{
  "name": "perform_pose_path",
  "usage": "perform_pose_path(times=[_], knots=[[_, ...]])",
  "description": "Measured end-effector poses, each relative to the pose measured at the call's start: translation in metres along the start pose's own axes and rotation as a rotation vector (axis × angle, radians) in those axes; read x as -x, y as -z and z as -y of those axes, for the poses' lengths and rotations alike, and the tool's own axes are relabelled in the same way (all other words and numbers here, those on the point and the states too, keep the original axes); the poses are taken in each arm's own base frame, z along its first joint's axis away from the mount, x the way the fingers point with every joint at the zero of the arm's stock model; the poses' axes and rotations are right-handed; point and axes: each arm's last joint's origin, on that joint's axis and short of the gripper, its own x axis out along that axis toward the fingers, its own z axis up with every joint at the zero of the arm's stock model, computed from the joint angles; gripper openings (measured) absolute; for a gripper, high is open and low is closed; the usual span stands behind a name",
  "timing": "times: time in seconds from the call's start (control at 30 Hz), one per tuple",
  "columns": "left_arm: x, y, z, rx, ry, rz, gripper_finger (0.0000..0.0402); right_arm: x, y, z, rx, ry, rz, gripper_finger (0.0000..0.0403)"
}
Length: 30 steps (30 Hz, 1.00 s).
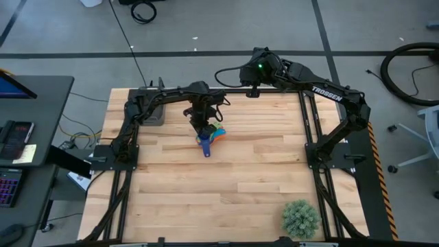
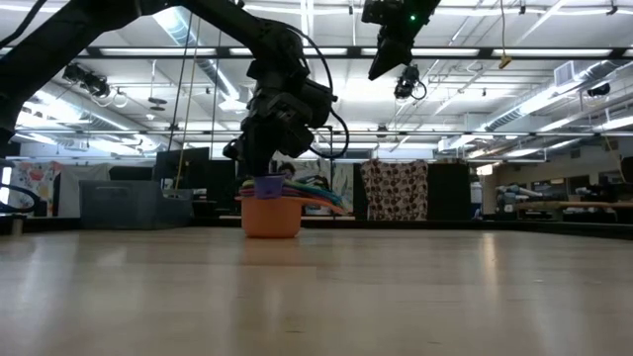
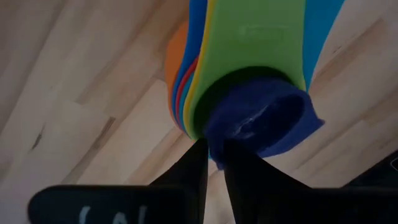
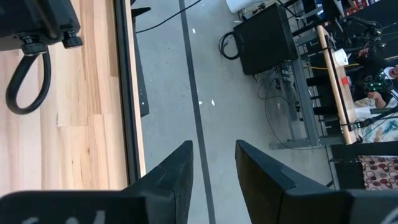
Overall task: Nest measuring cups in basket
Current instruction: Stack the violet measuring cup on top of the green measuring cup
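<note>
The measuring cups are nested in one stack (image 1: pixel 212 135) that stands on its orange bottom cup (image 2: pixel 270 218) on the bare table, left of centre toward the far edge. Their handles (image 2: pixel 318 199) fan out to the right. The dark blue cup (image 3: pixel 261 118) sits on top, inside the green one (image 3: pixel 249 43). My left gripper (image 3: pixel 214 163) comes down on it and is shut on it. My right gripper (image 4: pixel 212 152) hangs open high over the table's far edge, holding nothing. A dark grey low box, apparently the basket (image 1: pixel 153 114), lies to the left of the stack. My left gripper pinches the dark blue cup's rim (image 3: pixel 213 148) between its two fingers, apparently one finger (image 3: pixel 244 168) inside the bowl and the other outside. The fingers point steeply down from above. The cup rests in the green cup on top of the stack, its handle (image 1: pixel 206 149) pointing toward the near edge.
A spiky green plant ball (image 1: pixel 300 218) sits at the near right corner. The arms' frame rails (image 1: pixel 312 137) run along both sides of the table. Bare wood (image 1: pixel 226 192) spreads across the middle and the near half.
</note>
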Motion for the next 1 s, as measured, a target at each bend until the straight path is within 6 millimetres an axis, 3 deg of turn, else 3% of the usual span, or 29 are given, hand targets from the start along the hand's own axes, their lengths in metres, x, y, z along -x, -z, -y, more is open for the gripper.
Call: perform_pose_path(times=[0.27,0.63,0.87,1.0], knots=[[0.009,0.005,0.002,-0.012,0.001,0.006,0.0055,0.0,0.0,0.0,0.0,0.0,0.0,0.0125],[0.051,0.003,0.015,-0.084,-0.024,0.169,0.0055,0.0,-0.002,-0.003,-0.002,-0.08,0.064,0.0125],[0.055,0.008,0.019,-0.045,-0.038,0.163,0.0055,0.0,-0.001,-0.004,0.002,-0.101,0.057,0.0125],[0.053,0.022,0.028,0.0,-0.061,0.07,0.0055,-0.006,0.004,-0.008,-0.059,-0.229,0.078,0.0125]])
